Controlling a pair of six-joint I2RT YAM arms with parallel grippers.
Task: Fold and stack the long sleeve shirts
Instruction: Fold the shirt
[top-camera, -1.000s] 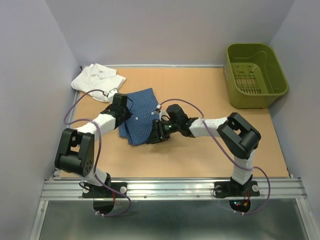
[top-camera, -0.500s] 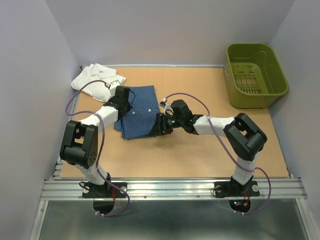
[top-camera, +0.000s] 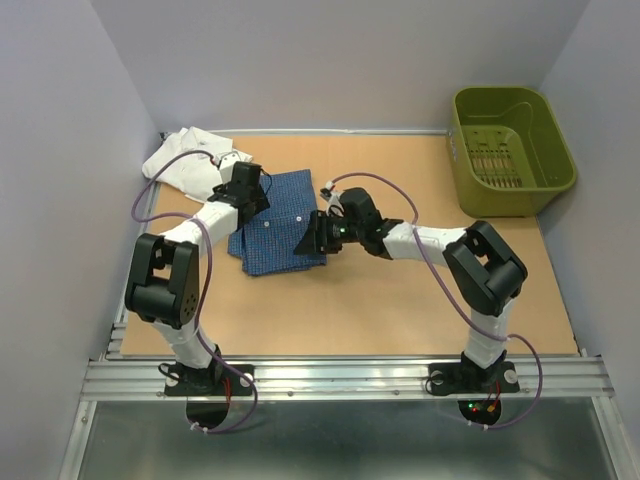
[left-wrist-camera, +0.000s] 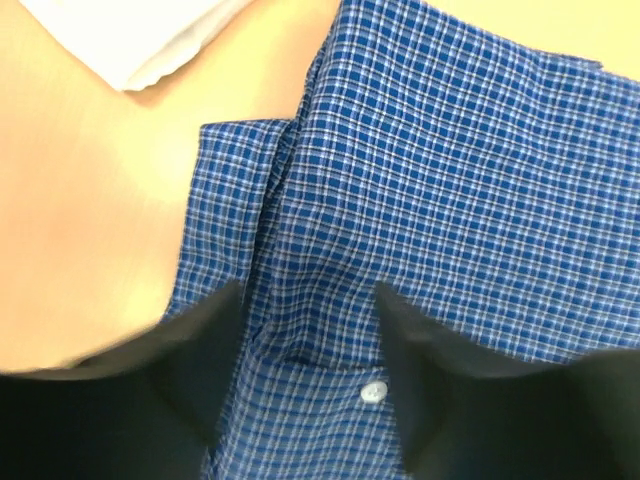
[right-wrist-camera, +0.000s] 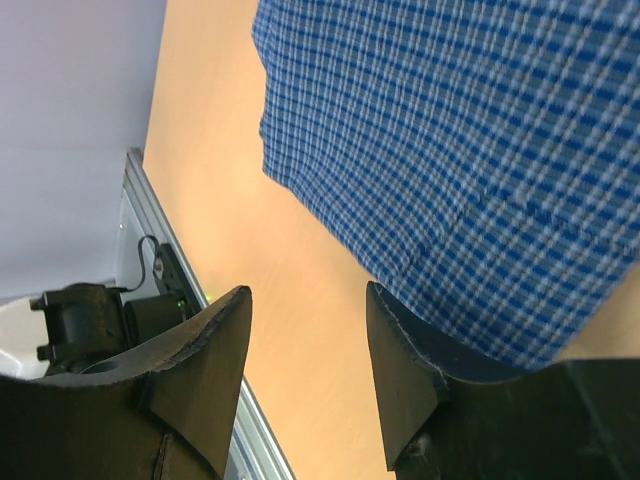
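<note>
Blue shirt (top-camera: 275, 235) moved back-left, one white shirt (top-camera: 175, 165)

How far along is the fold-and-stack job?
Done: the blue shirt lies folded into a rough rectangle on the table. In hand: the left gripper and right gripper hover open at it, holding nothing. Left: the white shirt lies folded in the far left corner, unstacked.

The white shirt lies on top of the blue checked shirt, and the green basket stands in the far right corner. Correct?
No. The white shirt lies beside the blue checked shirt, not on it; the left wrist view shows bare table between them. The green basket is in the far right corner.
</note>
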